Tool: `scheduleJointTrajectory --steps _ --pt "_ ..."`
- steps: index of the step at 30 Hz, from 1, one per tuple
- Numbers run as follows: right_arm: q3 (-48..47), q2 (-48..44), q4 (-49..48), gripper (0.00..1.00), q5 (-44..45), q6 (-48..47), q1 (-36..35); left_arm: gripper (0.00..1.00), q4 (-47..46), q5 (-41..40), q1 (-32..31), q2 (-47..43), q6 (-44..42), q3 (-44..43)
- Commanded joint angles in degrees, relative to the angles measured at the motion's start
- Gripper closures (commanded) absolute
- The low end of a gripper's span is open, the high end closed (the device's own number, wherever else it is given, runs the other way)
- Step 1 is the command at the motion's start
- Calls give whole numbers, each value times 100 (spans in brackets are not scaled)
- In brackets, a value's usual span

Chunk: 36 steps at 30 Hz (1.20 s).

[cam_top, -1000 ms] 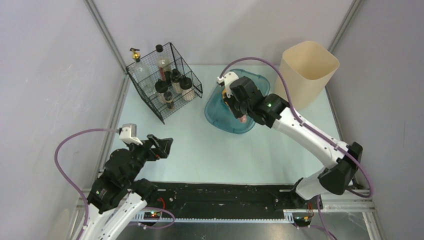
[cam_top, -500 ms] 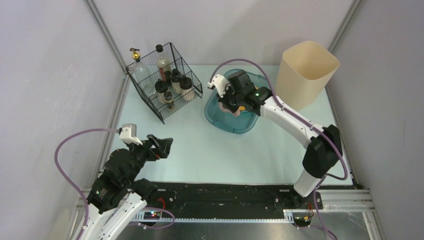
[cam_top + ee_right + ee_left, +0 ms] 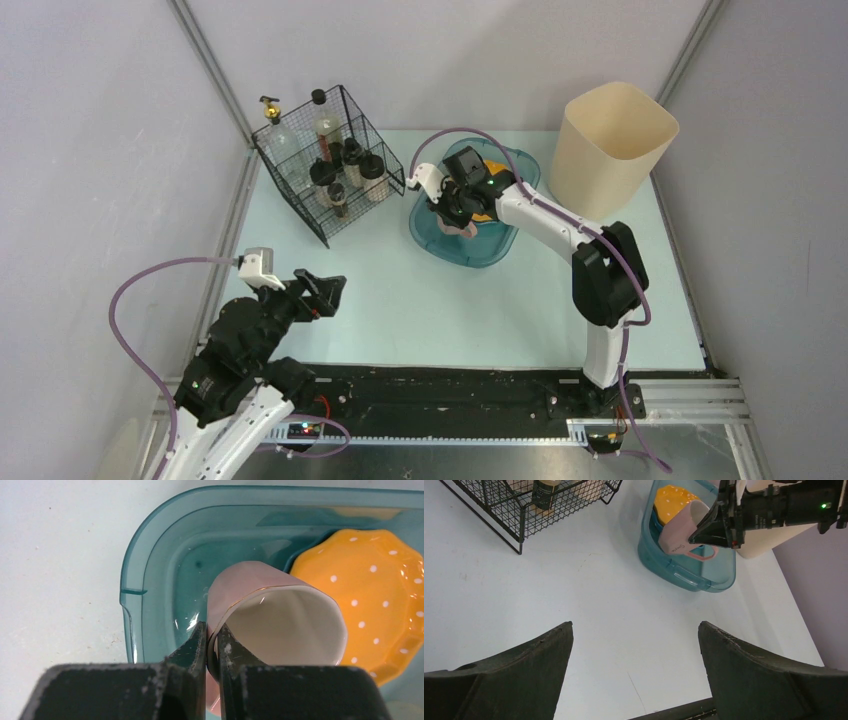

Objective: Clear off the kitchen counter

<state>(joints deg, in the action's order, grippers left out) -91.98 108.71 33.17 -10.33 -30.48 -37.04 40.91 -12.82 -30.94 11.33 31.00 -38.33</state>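
Note:
A pink mug (image 3: pixel 272 617) with a white inside hangs tilted over the teal tub (image 3: pixel 165 555), its rim pinched by my shut right gripper (image 3: pixel 213 632). From above, the right gripper (image 3: pixel 452 205) is over the tub's left half (image 3: pixel 425 225). The left wrist view shows the pink mug (image 3: pixel 679 530) above the tub (image 3: pixel 684 572). An orange dotted dish (image 3: pixel 372 595) lies in the tub. My left gripper (image 3: pixel 635 630) stands open with nothing between its fingers, above the pale kitchen counter (image 3: pixel 400 300) near the front left (image 3: pixel 325 290).
A black wire basket (image 3: pixel 330 165) with several bottles stands at the back left. A tall cream bin (image 3: pixel 610 145) stands at the back right. A black rail (image 3: pixel 440 385) runs along the counter's near edge.
My right arm has come down over the tub, carrying the pink mug with it. The left arm has not moved.

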Motion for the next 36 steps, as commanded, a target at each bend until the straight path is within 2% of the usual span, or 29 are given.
scheduleJointTrajectory --steps 1,18,19,22,26,34,36 --pt "-399 111 -138 100 10 -390 -80 2 -156 71 55 -13 -79 -8" --pt "-314 414 -125 99 57 -584 -364 2 -163 113 89 20 -88 -11" --pt "-317 404 -139 96 66 -574 -381 2 -169 109 93 19 -93 -10" --pt "-288 328 -250 77 189 -519 -423 2 -170 117 96 18 -86 -6" --pt "-259 187 -382 60 393 -496 -488 2 -169 113 99 42 -86 -10" --pt "-47 -428 -649 48 847 -215 -578 2 -166 104 105 95 -99 -9" --pt "83 -704 -733 40 981 -24 -614 2 -170 112 112 104 -100 -14"
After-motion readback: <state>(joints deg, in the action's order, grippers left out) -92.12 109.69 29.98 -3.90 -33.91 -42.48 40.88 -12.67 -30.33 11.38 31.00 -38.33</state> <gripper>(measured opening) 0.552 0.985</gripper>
